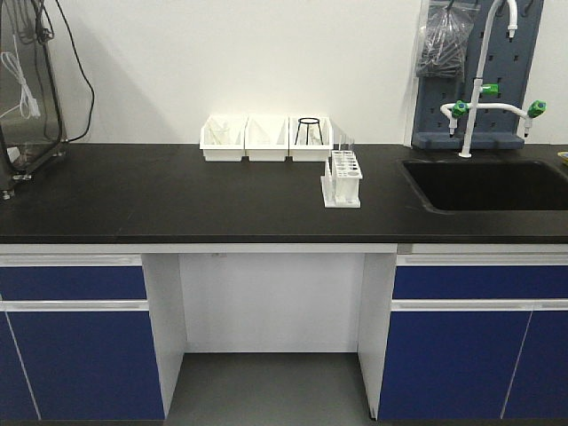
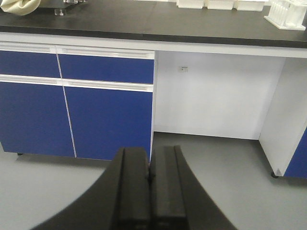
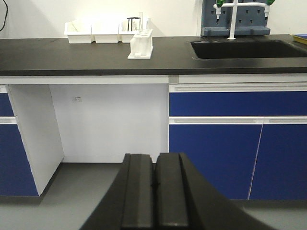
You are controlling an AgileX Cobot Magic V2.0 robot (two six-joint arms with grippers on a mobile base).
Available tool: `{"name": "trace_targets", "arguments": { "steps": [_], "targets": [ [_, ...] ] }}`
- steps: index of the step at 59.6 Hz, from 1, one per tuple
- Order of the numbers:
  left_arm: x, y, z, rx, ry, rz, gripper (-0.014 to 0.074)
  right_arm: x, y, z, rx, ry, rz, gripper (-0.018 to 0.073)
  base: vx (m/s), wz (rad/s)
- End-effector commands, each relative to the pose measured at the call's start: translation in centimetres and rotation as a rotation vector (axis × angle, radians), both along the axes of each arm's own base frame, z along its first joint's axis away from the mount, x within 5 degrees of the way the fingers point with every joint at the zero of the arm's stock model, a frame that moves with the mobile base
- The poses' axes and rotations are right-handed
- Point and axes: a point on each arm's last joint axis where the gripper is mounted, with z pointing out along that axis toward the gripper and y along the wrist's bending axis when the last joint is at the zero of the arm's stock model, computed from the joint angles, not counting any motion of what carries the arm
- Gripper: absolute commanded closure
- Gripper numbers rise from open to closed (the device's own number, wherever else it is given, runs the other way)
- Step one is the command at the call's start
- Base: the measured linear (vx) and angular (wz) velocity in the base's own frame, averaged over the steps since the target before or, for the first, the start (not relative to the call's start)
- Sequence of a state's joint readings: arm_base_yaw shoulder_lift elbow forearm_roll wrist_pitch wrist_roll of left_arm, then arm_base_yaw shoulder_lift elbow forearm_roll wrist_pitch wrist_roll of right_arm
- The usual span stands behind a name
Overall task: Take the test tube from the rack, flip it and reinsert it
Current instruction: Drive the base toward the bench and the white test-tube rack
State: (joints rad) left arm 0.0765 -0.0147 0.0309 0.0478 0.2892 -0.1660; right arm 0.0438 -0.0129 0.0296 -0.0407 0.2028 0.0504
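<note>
The white rack (image 1: 342,180) stands on the black counter (image 1: 177,195), right of centre, in front of the bins. Two slim clear test tubes (image 1: 338,144) stand upright in its back holes, faint against the wall. The rack also shows in the right wrist view (image 3: 141,44) with a tube (image 3: 141,21) above it, and at the top right corner of the left wrist view (image 2: 288,12). My left gripper (image 2: 150,153) is shut and empty, at about counter height, far from the counter. My right gripper (image 3: 155,157) is shut and empty, also at about counter height before the cabinets.
Three white bins (image 1: 266,138) sit against the wall behind the rack; one holds a black wire stand (image 1: 308,130). A black sink (image 1: 484,184) with a faucet (image 1: 479,89) lies to the right. Blue cabinets (image 1: 80,337) flank an open knee space (image 1: 271,311).
</note>
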Motion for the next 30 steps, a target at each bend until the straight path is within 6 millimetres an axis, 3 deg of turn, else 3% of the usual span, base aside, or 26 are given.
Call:
{"name": "trace_targets", "arguments": {
  "steps": [1,30],
  "targets": [
    [0.07,-0.08,0.82,0.004,-0.099,-0.011,0.0603,0.02,-0.01,0.70,-0.008,-0.085,-0.003,0.0571,0.00,0.00],
    [0.07,-0.08,0.82,0.004,-0.099,-0.011,0.0603,0.02,-0.01,0.70,-0.008,-0.085,-0.003,0.0571,0.00,0.00]
  ]
}}
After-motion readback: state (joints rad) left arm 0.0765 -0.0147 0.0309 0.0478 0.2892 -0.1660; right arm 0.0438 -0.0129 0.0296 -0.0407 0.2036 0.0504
